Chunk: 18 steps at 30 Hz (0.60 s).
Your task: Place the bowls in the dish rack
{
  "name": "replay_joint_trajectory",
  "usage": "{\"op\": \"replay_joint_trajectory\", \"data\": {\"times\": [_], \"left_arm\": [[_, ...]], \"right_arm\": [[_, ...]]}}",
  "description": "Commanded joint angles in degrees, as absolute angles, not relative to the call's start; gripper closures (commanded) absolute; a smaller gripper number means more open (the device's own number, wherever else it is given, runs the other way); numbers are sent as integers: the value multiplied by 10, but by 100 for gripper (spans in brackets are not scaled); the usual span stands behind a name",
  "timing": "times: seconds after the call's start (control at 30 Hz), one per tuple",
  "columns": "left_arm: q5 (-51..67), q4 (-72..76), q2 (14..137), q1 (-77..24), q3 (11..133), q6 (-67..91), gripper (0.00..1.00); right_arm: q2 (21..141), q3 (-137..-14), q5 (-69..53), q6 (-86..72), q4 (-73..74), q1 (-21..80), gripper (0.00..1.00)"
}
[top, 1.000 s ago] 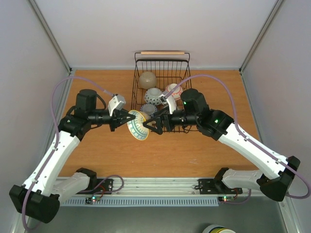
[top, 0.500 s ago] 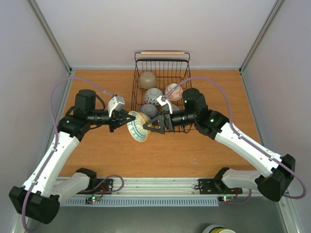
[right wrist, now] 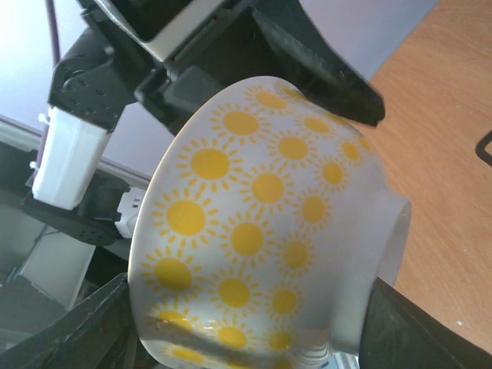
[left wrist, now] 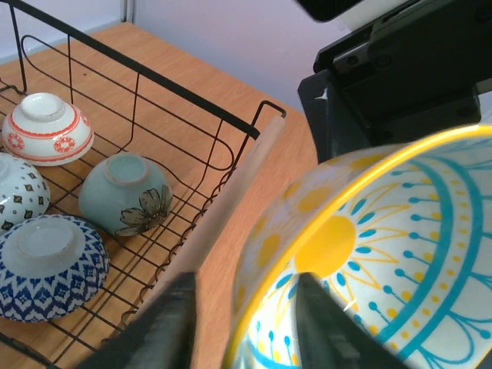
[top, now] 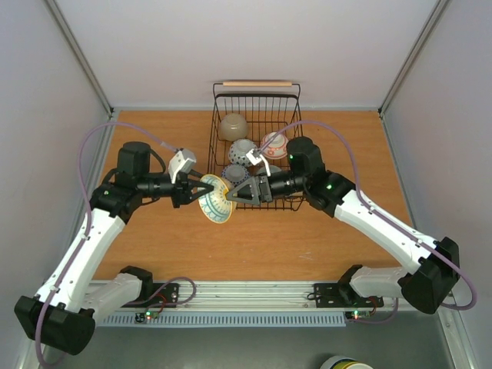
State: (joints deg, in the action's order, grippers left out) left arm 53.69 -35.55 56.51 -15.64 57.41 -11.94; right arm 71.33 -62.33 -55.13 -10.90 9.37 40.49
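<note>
Sitting at the far middle of the table (top: 154, 246), the dish rack (top: 290, 108) holds five bowls, all turned foot-up. A beige bowl (top: 234, 125) is farthest back. A dotted white bowl (top: 244, 150) and a red-banded bowl (top: 274, 144) are side by side in the middle, and a blue bowl (top: 234, 174) and a pale green one are nearest. Open wire floor shows in the rack's far right part.

A sixth, sun-patterned bowl (top: 216, 201) hangs tipped on edge above the table, just off the rack's near left corner and close beside the near wooden handle (left wrist: 231, 204). The left gripper (top: 201, 187) is letting go of its rim, one finger inside and one outside. The right gripper (top: 233, 196) has its jaws on either side of the bowl's outer wall. I cannot tell whether they touch it. Both side walls stand well apart from the arms.
</note>
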Motion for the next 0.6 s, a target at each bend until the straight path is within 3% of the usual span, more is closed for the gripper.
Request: {"op": "replay_joint_trajectory", "data": {"times": [0.0,0.07,0.2,0.57], "left_arm": [[532,-290,560,-161,588,-115,41],[522,-283,556,-161,583,-106,21],[499,-272,550,-161,581,-94,7],[403,-255,551,-160,579,-76,4]], "right_arm": [[726,-694,-503,-45,176,405,99],[746,-737,-438,-12,237,404,99],[804,-841,-301,64,348,400,99],[1064,-1136,75,195,504,379,99]]}}
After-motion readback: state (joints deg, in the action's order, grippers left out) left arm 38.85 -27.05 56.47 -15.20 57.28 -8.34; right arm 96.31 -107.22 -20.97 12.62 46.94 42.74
